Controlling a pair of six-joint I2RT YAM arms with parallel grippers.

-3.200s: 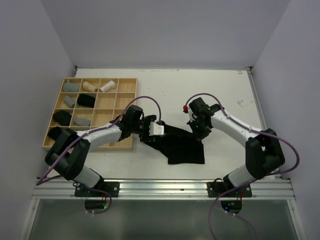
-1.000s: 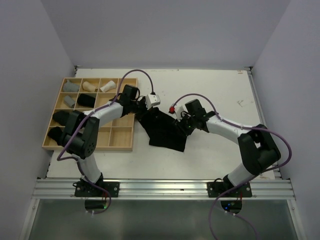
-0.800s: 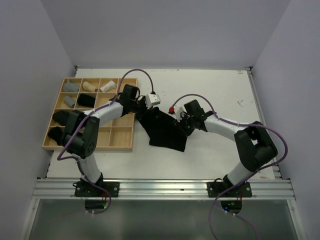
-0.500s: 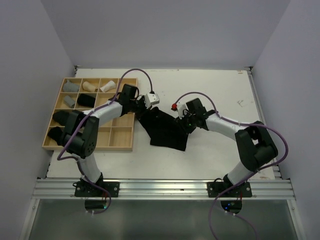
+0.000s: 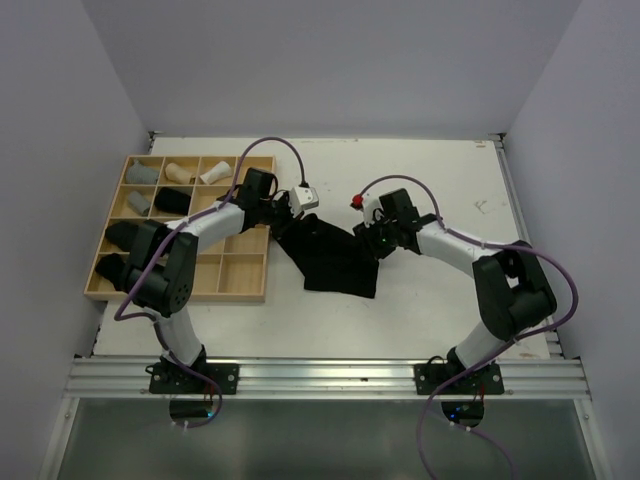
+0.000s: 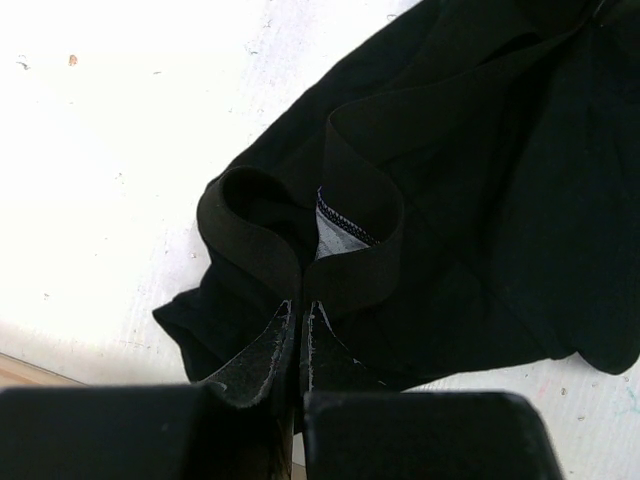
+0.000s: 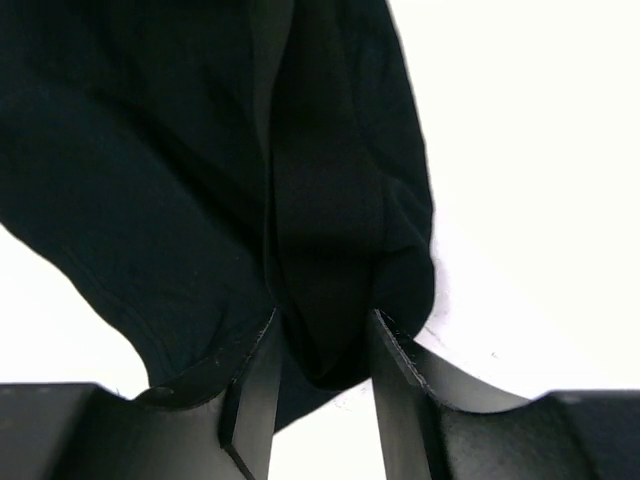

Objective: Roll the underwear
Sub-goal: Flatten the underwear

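A black underwear [image 5: 335, 262] lies spread on the white table between my two grippers. My left gripper [image 5: 284, 224] is at the cloth's far left corner, beside the tray. In the left wrist view it [image 6: 301, 305] is shut on a folded edge of the underwear [image 6: 480, 180]. My right gripper [image 5: 373, 244] is at the cloth's right edge. In the right wrist view its jaws [image 7: 322, 320] stand apart, with a loose fold of the underwear [image 7: 150, 150] lying between them. Grey [image 5: 140, 173], beige [image 5: 179, 172] and white [image 5: 213, 172] rolled underwear sit in the tray's far row.
The wooden grid tray [image 5: 180, 295] stands at the left, close to my left arm, with several rolls in its left compartments. Grey walls close the table at the back and both sides. A metal rail [image 5: 330, 375] runs along the near edge.
My right gripper has shifted a little left and away, and its jaws have spread wider round the cloth fold. The left gripper has shut on the edge and moved away.
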